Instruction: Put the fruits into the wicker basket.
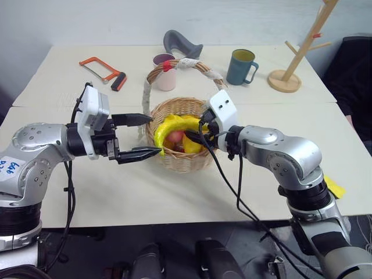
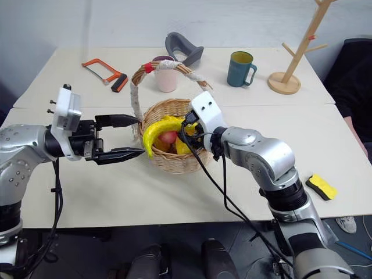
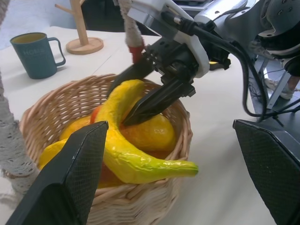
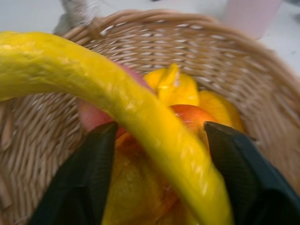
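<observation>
Cream laminate bench, two slabs butted together with a seam running left to right behind the wicker basket. Basket: round, light-brown weave, mid-bench; tall arched handle wrapped in white cloth with a red tie near its top. Inside: banana, long, curved, glossy yellow with a greenish tip, lying over the other fruits with one end poking past the left rim. Under it a pinkish-red peach and yellow-orange toy fruits.

Right pincer reaches into the basket from the right; its fingers stand apart on either side of the banana, and I cannot tell whether the pads touch it. Left pincer level, just left of the basket, fingers spread, holding nothing.

Far side of the bench: wooden peg stand far right, teal mug, pink cup behind the handle, grey curved object, orange-framed hacksaw far left.

Writing: mug shows faint lettering in the left wrist view, not readable. Blue handwriting on a white sticker on the left arm, illegible.

Right eye view shows the whole yellow-and-black sponge near right; left eye view shows just a yellow sliver. Right wrist view shows the peach best.
</observation>
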`<state>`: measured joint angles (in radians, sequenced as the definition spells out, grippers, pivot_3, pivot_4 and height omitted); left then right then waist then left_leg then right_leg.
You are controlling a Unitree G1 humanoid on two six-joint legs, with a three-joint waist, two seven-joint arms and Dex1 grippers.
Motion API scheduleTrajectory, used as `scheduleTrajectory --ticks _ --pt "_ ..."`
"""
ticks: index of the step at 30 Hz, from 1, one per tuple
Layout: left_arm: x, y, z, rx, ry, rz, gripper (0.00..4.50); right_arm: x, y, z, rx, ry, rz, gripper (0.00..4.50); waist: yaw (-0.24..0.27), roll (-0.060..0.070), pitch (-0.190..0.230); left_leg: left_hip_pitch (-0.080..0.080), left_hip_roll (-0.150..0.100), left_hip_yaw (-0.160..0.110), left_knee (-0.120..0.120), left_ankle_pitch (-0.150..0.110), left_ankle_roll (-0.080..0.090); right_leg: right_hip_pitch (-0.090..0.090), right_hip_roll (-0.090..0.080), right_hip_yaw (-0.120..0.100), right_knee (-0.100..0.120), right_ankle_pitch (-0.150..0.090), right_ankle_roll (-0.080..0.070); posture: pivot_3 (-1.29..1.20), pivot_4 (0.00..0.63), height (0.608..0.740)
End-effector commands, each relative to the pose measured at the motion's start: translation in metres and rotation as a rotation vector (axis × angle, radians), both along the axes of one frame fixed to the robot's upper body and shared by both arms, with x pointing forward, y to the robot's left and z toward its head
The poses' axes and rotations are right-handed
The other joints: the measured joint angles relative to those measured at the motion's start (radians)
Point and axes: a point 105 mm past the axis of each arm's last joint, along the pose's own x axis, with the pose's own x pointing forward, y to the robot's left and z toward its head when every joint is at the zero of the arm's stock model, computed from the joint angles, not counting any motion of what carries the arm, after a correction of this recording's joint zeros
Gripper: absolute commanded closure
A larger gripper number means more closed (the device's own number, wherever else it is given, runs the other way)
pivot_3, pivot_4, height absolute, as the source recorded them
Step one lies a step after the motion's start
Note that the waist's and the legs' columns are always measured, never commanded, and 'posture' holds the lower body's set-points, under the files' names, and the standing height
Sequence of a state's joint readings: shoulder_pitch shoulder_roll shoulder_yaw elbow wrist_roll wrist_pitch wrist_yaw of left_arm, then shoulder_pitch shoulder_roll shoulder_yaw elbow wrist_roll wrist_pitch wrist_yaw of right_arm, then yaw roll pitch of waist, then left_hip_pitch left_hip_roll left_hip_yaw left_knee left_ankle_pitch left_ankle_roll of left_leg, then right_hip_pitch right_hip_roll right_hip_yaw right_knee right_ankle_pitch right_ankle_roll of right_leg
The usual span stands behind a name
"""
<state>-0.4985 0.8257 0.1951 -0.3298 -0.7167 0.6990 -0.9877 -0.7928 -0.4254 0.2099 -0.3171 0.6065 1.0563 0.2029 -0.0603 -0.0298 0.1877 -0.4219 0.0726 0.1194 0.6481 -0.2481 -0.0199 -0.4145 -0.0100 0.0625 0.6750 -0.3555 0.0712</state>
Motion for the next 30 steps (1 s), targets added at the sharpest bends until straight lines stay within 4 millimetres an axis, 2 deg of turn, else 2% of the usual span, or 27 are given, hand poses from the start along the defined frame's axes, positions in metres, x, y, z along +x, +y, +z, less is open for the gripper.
scheduleTrajectory --ticks 1,4,7,13,15,17,27,30 --pt "-0.005 -0.003 0.008 -0.009 -0.046 -0.024 0.0 -0.012 -0.007 0.027 0.044 -0.094 0.026 0.24 0.002 0.0 0.0 0.0 0.0 0.0 0.0 0.0 -0.001 0.0 0.0 0.0 0.0 0.0 0.0 0.0 0.15 0.74" --pt "-0.002 -0.002 0.009 -0.002 -0.045 -0.03 0.0 -0.029 -0.008 0.035 0.106 -0.064 0.103 0.24 0.002 0.0 0.0 0.0 0.0 -0.001 -0.001 0.0 -0.001 0.0 0.0 0.0 0.0 0.0 0.0 0.0 0.15 0.74" --pt "0.004 0.001 0.013 0.002 -0.049 -0.031 0.0 -0.047 -0.019 0.041 0.125 -0.051 0.15 0.24 0.004 0.0 0.0 0.0 0.0 -0.001 0.0 0.0 -0.001 0.0 0.0 -0.001 0.0 0.0 0.0 0.0 0.15 0.74" --pt "0.007 -0.006 0.019 -0.009 -0.055 -0.08 0.0 -0.064 -0.063 0.047 0.103 -0.051 0.09 0.24 0.007 0.0 0.0 0.0 -0.001 -0.001 0.0 0.0 0.001 0.002 -0.001 -0.001 -0.002 0.0 0.0 0.0 0.15 0.74" --pt "0.005 -0.011 0.019 -0.015 -0.049 -0.113 0.0 -0.052 -0.079 0.055 0.142 -0.086 -0.024 0.24 0.005 0.0 0.0 0.0 -0.001 -0.001 0.0 0.0 0.001 0.002 -0.001 -0.001 -0.002 0.0 0.0 0.0 0.15 0.74" --pt "0.004 -0.015 0.019 -0.02 -0.047 -0.133 0.0 -0.039 -0.087 0.057 0.168 -0.099 -0.117 0.24 -0.001 0.0 0.0 0.001 0.0 -0.001 0.0 0.0 0.0 0.001 0.0 0.0 -0.001 0.0 0.0 0.0 0.15 0.74" --pt "0.0 -0.027 0.023 -0.039 -0.064 -0.174 0.0 0.015 -0.056 0.04 0.234 -0.098 -0.203 0.24 -0.012 0.0 0.0 0.001 0.0 0.0 -0.001 0.001 -0.001 0.0 0.001 0.0 0.0 0.0 0.0 0.0 0.15 0.74" --pt "-0.001 -0.028 0.024 -0.043 -0.068 -0.174 0.0 0.026 -0.054 0.04 0.248 -0.123 -0.23 0.82 -0.012 0.0 0.0 0.001 0.0 0.0 -0.001 0.001 -0.001 0.0 0.0 0.0 0.0 0.0 0.0 0.0 0.15 0.74"
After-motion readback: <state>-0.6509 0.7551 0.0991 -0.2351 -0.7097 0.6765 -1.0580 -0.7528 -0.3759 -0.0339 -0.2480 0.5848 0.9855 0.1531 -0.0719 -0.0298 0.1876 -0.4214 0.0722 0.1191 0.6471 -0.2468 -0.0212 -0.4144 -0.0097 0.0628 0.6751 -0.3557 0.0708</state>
